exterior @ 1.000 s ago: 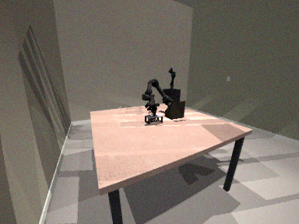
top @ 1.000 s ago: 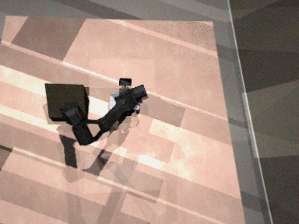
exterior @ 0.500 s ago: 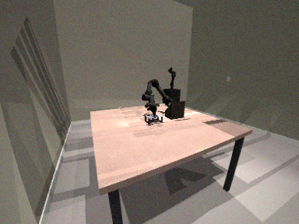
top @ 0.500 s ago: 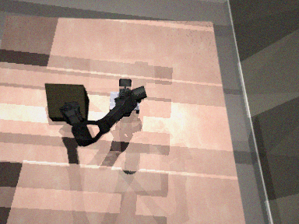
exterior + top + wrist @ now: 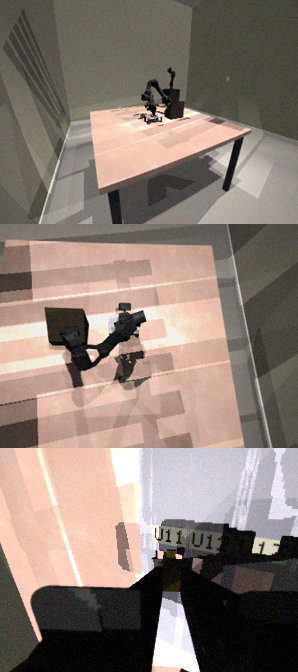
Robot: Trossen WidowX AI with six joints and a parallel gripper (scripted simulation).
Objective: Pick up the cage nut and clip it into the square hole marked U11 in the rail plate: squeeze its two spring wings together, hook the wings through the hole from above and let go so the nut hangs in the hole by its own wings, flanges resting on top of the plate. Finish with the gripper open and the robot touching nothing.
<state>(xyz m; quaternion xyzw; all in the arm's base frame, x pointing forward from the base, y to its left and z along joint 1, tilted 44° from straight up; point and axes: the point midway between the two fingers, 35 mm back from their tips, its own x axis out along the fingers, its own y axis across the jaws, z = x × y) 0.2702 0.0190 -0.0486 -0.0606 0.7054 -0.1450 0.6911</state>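
Cage nut point(image 5: 172, 575) btwn gripper point(image 5: 170, 572) tips; near U11 label point(image 5: 171, 535).
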